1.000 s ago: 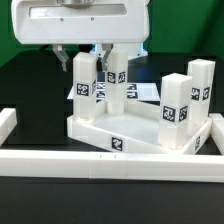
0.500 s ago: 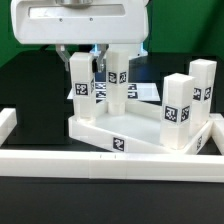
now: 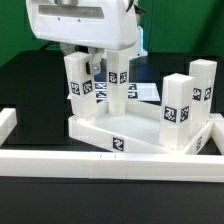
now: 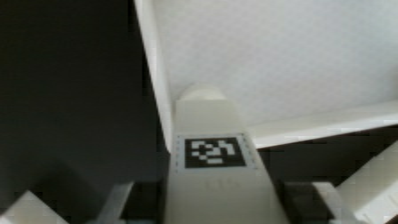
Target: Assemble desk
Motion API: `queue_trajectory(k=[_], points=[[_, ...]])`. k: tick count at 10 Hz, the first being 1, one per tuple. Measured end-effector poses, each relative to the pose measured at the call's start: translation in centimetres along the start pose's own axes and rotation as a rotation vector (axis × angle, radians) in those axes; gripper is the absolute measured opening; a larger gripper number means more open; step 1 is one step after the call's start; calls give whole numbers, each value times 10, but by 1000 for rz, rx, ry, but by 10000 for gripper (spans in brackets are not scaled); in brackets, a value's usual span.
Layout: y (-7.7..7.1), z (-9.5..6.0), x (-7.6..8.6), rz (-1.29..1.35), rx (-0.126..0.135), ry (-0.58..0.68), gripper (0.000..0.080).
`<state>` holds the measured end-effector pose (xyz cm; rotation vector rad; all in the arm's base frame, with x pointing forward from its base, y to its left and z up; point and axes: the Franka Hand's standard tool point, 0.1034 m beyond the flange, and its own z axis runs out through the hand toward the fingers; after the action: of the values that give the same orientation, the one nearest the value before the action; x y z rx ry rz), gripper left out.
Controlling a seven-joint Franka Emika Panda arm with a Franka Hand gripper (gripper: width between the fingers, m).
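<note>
I am clenching my gripper (image 3: 93, 70) around the top of one leg (image 3: 78, 85), holding it upright over the near corner socket on the exterior view's left of the desk panel (image 3: 140, 135), so it can seat squarely. The wrist view is showing this leg's tagged face (image 4: 215, 152) between my fingers (image 4: 356, 195), with the panel's raised rim beneath. The other three legs are standing upright at their corners, so I judge this one to be the last. The panel is resting on the tabletop (image 3: 30, 75), against a white border bar (image 3: 100, 162).
</note>
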<state>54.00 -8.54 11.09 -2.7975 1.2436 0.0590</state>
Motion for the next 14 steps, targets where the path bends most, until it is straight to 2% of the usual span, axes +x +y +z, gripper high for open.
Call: queue_trajectory(k=[3, 7, 9, 10, 11, 13, 14], points=[[-2, 1, -1, 298, 13, -3, 291], [-3, 1, 0, 451, 18, -4, 291], [-4, 1, -1, 600, 30, -14, 291], [-4, 2, -1, 621, 29, -14, 366], [-4, 2, -2, 607, 28, -14, 366], [-7, 1, -5, 463, 6, -20, 626], [-9, 1, -5, 384, 8, -16, 626]])
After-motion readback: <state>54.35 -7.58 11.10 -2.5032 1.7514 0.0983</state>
